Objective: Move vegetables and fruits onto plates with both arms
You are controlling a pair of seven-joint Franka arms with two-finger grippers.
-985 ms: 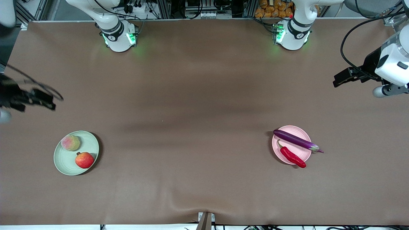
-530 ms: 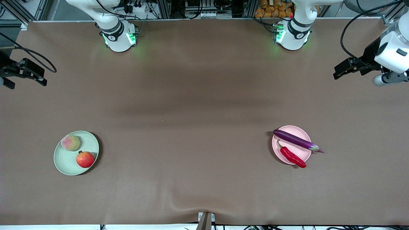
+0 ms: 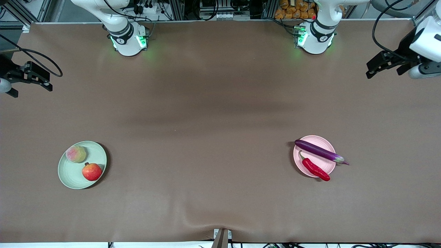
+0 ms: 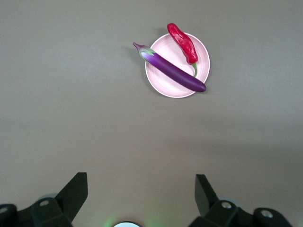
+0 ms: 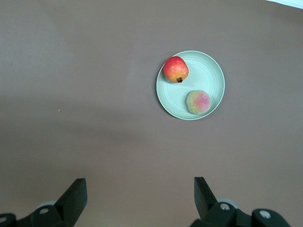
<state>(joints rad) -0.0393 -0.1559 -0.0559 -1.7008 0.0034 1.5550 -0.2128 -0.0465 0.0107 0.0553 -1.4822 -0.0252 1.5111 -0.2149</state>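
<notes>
Both wrist views cut off each gripper's upper body at the edge.

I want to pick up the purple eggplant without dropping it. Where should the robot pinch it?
Probably around the middle of the eggplant, coming straight down with the fingers closing across its slim width. It lies flat across the pink plate, its green cap overhanging the rim, and the chili lies close beside it, so grip crosswise.

Even overhead light – soft shadows (table point(image 3: 220, 113) midline), sharp focus.
</notes>
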